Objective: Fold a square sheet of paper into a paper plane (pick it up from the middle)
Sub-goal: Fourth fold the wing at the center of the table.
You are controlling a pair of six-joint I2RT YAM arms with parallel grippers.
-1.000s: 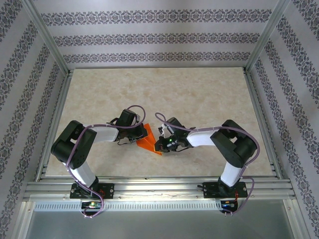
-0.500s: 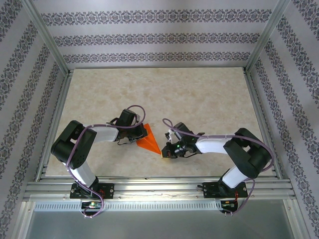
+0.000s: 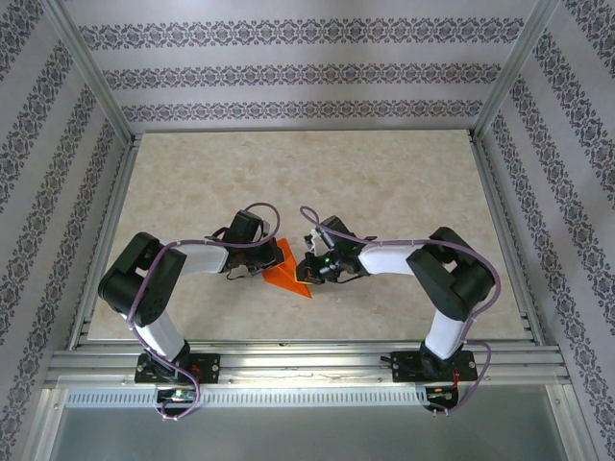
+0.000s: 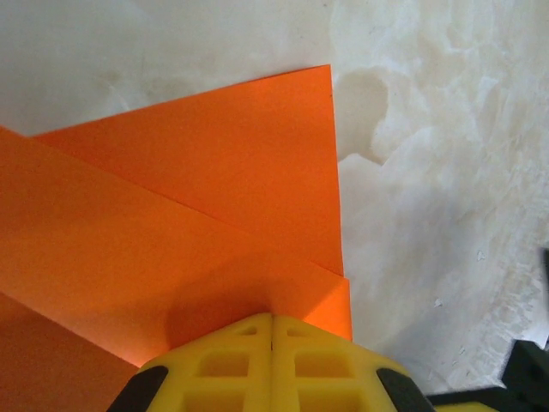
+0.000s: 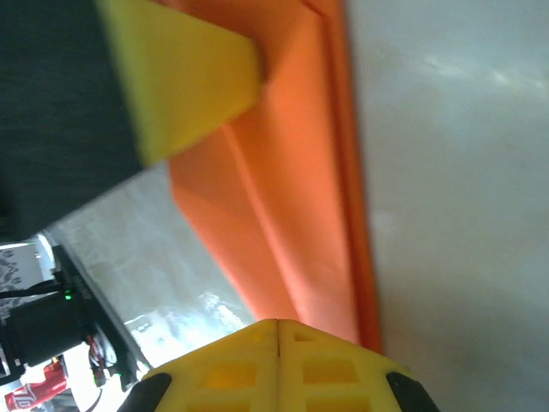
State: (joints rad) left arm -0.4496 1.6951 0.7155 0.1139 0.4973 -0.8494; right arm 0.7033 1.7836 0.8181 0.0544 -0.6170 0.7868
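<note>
Square sheet of paper on table, folded to layered triangle (not yet dart). Left gripper: jaws pressed together, tip pinning paper. Right gripper: jaws closed too, at opposite folded edge. Step, likely: flattening crease. Next: firm slide along edge.
</note>
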